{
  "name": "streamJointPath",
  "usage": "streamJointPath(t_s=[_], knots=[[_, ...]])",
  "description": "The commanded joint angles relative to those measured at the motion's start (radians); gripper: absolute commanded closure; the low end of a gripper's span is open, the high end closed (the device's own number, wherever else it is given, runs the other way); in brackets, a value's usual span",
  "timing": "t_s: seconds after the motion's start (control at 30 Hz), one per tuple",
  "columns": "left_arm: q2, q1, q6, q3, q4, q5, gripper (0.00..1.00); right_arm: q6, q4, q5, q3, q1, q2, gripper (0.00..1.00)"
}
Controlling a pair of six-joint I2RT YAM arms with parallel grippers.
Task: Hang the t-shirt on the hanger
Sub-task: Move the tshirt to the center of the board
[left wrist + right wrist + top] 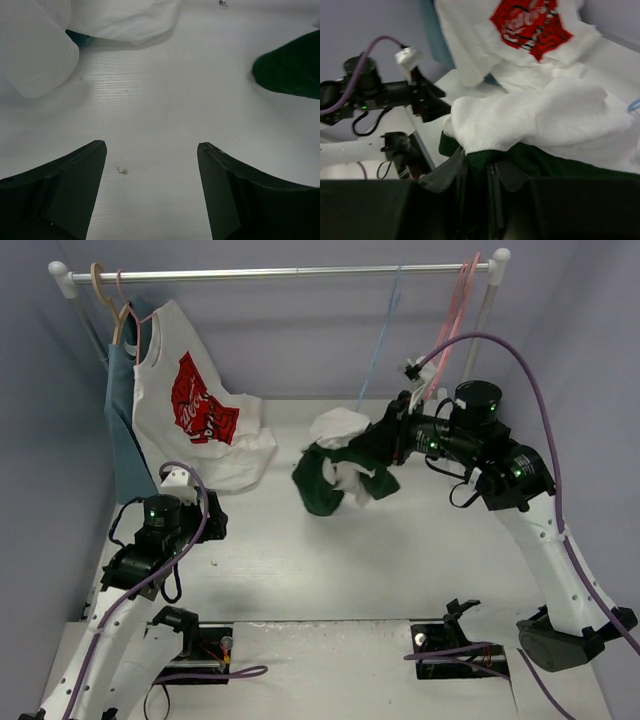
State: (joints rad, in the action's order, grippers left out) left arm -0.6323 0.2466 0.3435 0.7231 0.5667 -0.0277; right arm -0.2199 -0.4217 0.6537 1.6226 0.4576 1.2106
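The white laminate table (300,570) carries a white shirt with a red graphic (195,410), draped from the metal rail (280,273) down onto its far left. Near the table's middle hangs the bunched white-bodied t-shirt with dark green sleeves (320,490). The right gripper (479,165) is clenched on its green hem (whether its low end touches the table, I cannot tell). The thin light blue wire hanger (383,335) hangs from the rail just behind it. The left gripper (151,147) gapes empty above bare tabletop.

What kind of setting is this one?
Probably a robot test cell staged as a laundry corner: a white table boxed in by plain grey walls, a metal clothes rail carrying pink hangers and a white shirt with red graphic, and two cabled robot arms bolted at the near edge.
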Motion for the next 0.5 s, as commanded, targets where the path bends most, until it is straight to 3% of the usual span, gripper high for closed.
streamJointPath(t_s=[0.0, 0.03, 0.17, 0.3, 0.47], knots=[[0.002, -0.007, -0.015, 0.013, -0.059, -0.02, 0.26, 0.011, 0.196, 0.081, 0.0, 0.09, -0.016, 0.77], [0.002, -0.007, -0.015, 0.013, -0.059, -0.024, 0.26, 0.017, 0.173, 0.029, -0.041, 0.111, -0.022, 0.52], [-0.003, -0.007, -0.017, 0.01, -0.068, -0.053, 0.26, 0.031, 0.109, -0.451, -0.206, 0.115, -0.106, 0.39], [-0.029, -0.004, 0.002, 0.01, -0.087, -0.127, 0.26, 0.019, 0.074, -0.65, -0.361, 0.115, -0.157, 0.42], [-0.119, 0.0, 0.051, 0.03, -0.048, -0.192, 0.36, 0.08, 0.119, -0.533, -0.51, 0.124, -0.168, 0.51]])
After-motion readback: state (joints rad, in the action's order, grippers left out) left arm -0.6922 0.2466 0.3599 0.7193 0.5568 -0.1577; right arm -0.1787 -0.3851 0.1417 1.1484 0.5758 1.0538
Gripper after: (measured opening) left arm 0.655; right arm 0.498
